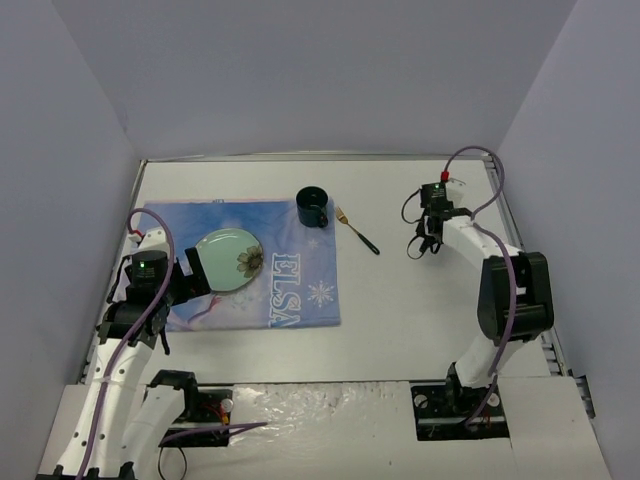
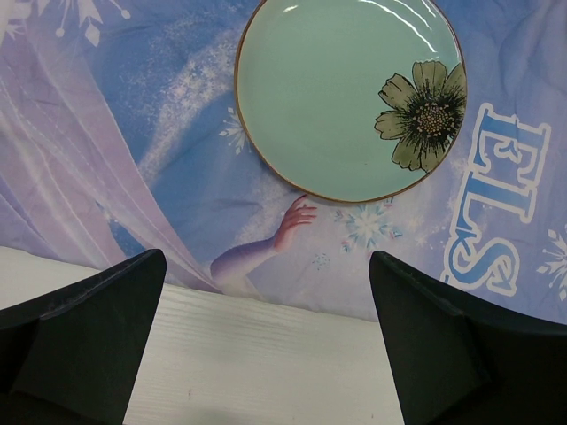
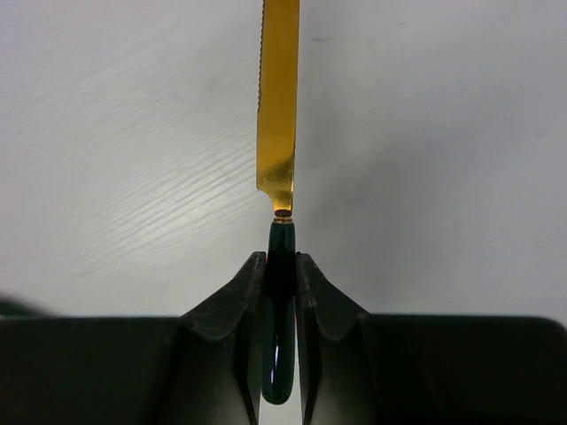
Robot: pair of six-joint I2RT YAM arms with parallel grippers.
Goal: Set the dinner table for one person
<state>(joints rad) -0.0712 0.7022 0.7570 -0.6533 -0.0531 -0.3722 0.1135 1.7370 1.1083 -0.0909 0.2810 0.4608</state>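
1. the white bench point(image 1: 420, 300) is spread under both arms and is far bigger than everything laid on it.
2. the right claw point(image 3: 281, 266) is clamped on the dark handle of a gold knife point(image 3: 278, 106), over bare bench.
3. the left claw point(image 2: 266, 274) is held wide apart and empty, near a green plate point(image 2: 337, 88) laid on the blue placemat point(image 2: 106, 133).
4. a dark mug point(image 1: 312, 207) is set at the placemat's far corner, with a fork point(image 1: 355, 230) just beside it.

On the dinner table point(image 1: 420, 310), the placemat point(image 1: 290, 285) lies left of centre, with the plate point(image 1: 228, 255) on its left half. The mug point(image 1: 312, 207) stands at the mat's far right corner, and the fork point(image 1: 358, 232) lies just right of it on the tabletop. Farther right, the right gripper point(image 3: 281, 270) clamps the knife point(image 3: 278, 115) by its handle.
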